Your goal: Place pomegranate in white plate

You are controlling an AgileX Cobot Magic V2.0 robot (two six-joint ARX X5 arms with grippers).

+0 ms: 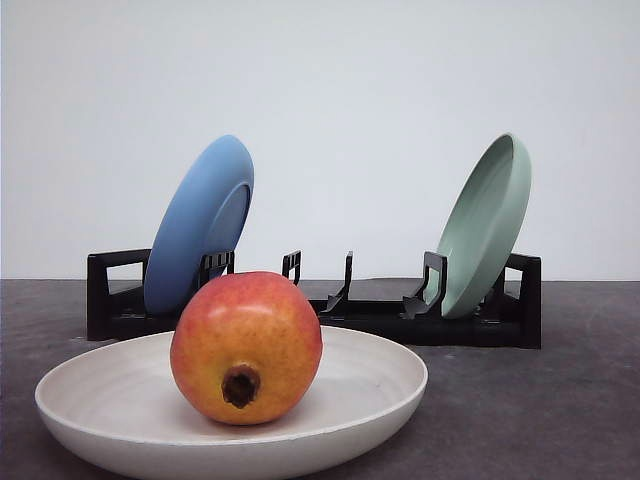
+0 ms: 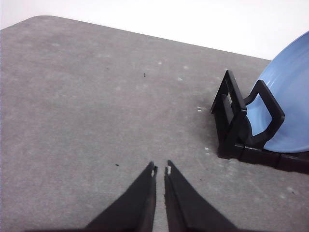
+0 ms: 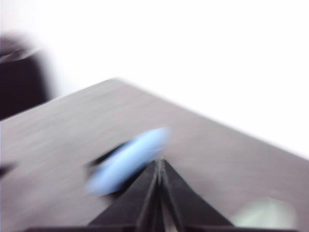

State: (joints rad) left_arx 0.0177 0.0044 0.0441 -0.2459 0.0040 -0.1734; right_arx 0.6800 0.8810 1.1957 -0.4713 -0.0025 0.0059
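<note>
The pomegranate (image 1: 246,346), red fading to orange-yellow with a dark crown hole facing the camera, rests inside the white plate (image 1: 385,385) at the near front of the table. Over bare grey tabletop beside the rack's end, my left gripper (image 2: 161,170) is shut, its black fingers nearly touching and holding nothing. My right gripper (image 3: 159,164) appears in a motion-blurred picture with its fingers pressed together and nothing between them, high above the table.
A black dish rack (image 1: 400,318) stands behind the white plate, holding a blue plate (image 1: 200,225) on the left and a pale green plate (image 1: 488,222) on the right. The rack's end and blue plate (image 2: 289,111) show near my left gripper.
</note>
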